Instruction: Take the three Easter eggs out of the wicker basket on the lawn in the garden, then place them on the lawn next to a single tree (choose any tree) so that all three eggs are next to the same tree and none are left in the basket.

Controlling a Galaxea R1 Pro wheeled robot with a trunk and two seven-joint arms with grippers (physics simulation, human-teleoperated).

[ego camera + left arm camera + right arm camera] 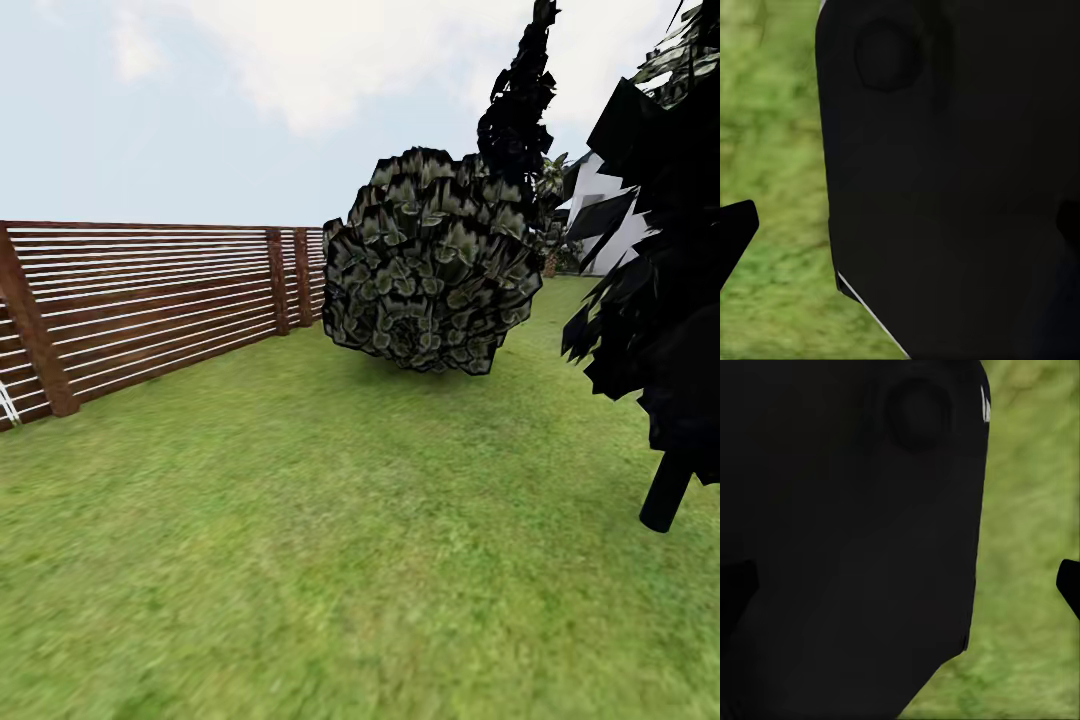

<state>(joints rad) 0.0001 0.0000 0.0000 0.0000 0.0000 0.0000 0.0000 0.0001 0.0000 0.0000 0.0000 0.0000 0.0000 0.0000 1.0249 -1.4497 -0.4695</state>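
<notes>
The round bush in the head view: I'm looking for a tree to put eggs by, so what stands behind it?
Behind the round bush rises a near-black tree; its trunk is hidden by the bush. Further right, part of a white house shows. The lawn directly behind the bush is covered.

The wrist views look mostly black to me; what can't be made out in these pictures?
- Left wrist view: a dark robot part blocks most of it; beside it, grass. Gripper state cannot be told.
- Right wrist view: a similar dark part blocks most of the view; grass at the side.
- Head view: the black tree is cut off by the edge; the house is mostly hidden behind it.
</notes>
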